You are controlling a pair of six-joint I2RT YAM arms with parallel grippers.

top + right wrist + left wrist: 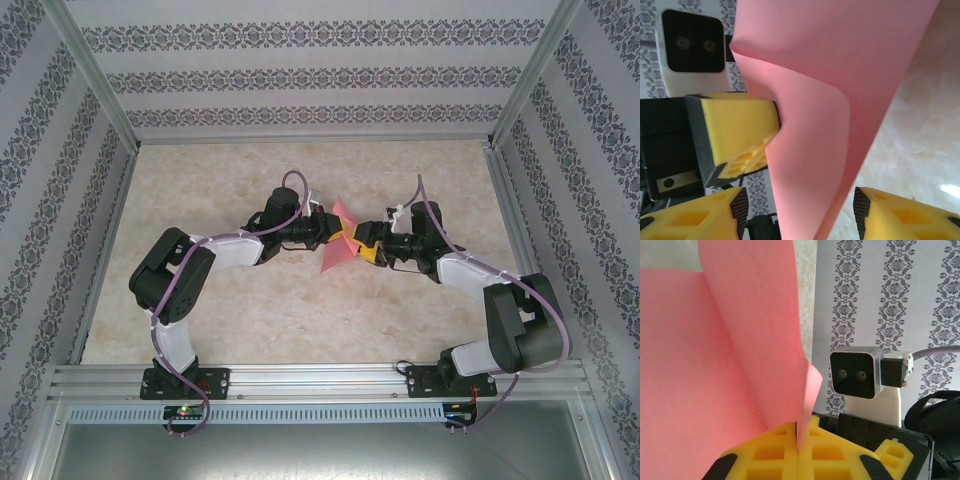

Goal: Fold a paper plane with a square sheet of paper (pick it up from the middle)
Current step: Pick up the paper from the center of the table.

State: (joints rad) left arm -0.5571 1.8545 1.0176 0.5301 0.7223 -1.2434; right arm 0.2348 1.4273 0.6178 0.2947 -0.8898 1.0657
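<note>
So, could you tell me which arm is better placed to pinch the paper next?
Probably right: the right gripper stands open astride the paper, while the left gripper is shut on it, holding it.

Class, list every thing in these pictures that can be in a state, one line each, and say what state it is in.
square sheet of paper: bent over in a soft, uncreased fold, held up by one gripper.
left gripper: shut on the square sheet of paper.
right gripper: open, one finger on each side of the sheet, not clamping it.
</note>
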